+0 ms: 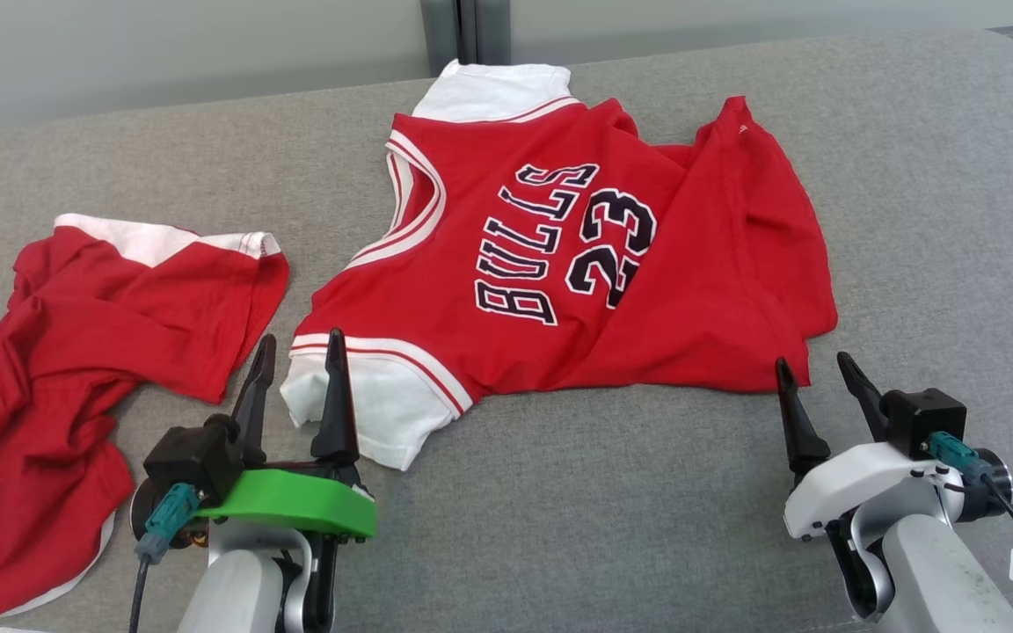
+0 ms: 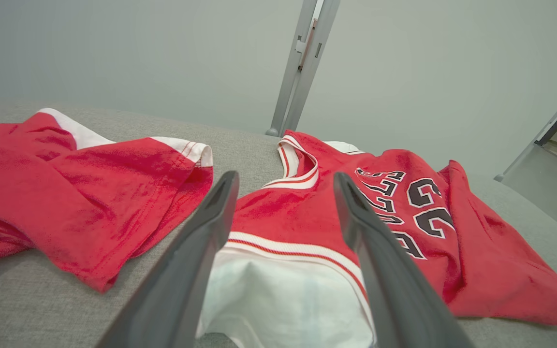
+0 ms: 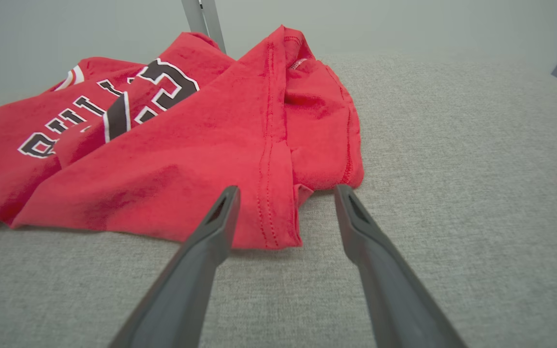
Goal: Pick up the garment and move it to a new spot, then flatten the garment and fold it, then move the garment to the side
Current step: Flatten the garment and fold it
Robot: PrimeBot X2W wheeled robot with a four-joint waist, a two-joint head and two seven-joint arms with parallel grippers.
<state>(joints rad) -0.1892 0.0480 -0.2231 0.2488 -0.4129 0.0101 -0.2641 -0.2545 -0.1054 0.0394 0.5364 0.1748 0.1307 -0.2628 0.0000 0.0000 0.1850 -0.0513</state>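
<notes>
1. Jersey [image 1: 559,264]: lies rumpled on the grey cushion [image 1: 559,527], centre toward 12 o'clock.
2. Left gripper [image 1: 300,338], 7 o'clock: fingers spread wide, empty, at the white sleeve [image 1: 366,413].
3. Right gripper [image 1: 814,360], 5 o'clock: fingers spread wide, empty.

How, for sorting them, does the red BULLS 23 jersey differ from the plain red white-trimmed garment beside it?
The red BULLS 23 jersey shows black lettering; the plain red garment shows none. The jersey lies mostly spread; the plain garment lies crumpled. Both are red with white trim.

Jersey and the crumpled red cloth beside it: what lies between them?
Bare grey cushion separates jersey and cloth, as head and left wrist views show; the open left gripper sits at that gap's near end.
</notes>
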